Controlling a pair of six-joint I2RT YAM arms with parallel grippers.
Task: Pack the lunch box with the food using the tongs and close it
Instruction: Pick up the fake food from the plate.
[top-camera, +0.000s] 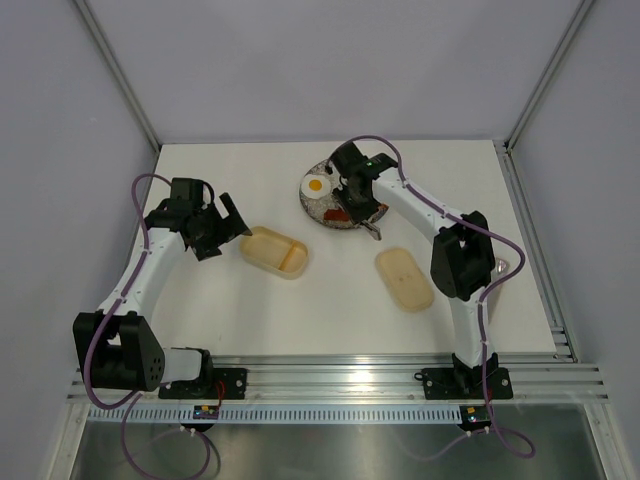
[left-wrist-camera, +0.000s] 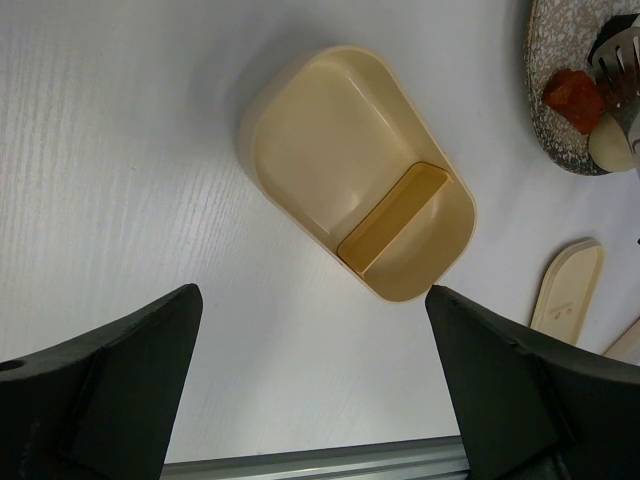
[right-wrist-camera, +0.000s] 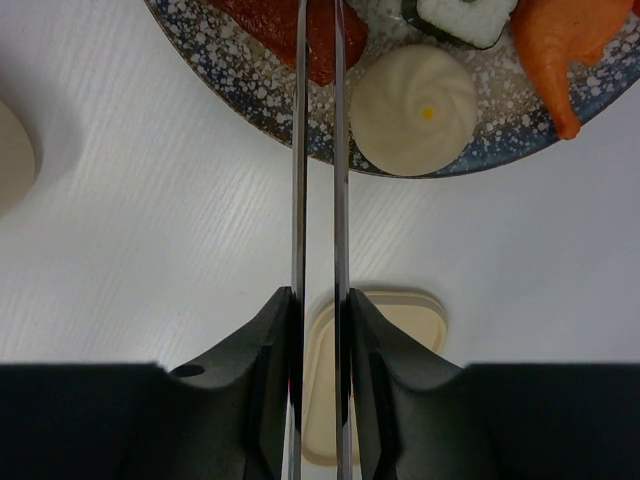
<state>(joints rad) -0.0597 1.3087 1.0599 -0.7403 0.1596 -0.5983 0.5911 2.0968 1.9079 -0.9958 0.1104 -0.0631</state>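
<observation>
The lunch box (top-camera: 274, 251) lies open and empty left of centre, with an inner divider (left-wrist-camera: 393, 217) across one end. My left gripper (left-wrist-camera: 312, 300) hovers open just left of it, holding nothing. My right gripper (right-wrist-camera: 320, 305) is shut on the tongs (right-wrist-camera: 299, 150), squeezing their arms nearly parallel. The arms reach over the speckled plate (right-wrist-camera: 250, 80) and across a red sausage (right-wrist-camera: 270, 20); their tips run out of view. On the plate lie a beige ball (right-wrist-camera: 416, 110), a sushi roll (right-wrist-camera: 460, 15), a carrot piece (right-wrist-camera: 560, 50) and a fried egg (top-camera: 317, 186).
The cream lid (top-camera: 404, 279) lies flat on the table right of centre, below my right gripper (top-camera: 352, 195). The plate (top-camera: 318, 212) sits at the back middle. A metal rail (top-camera: 330, 375) runs along the near table edge.
</observation>
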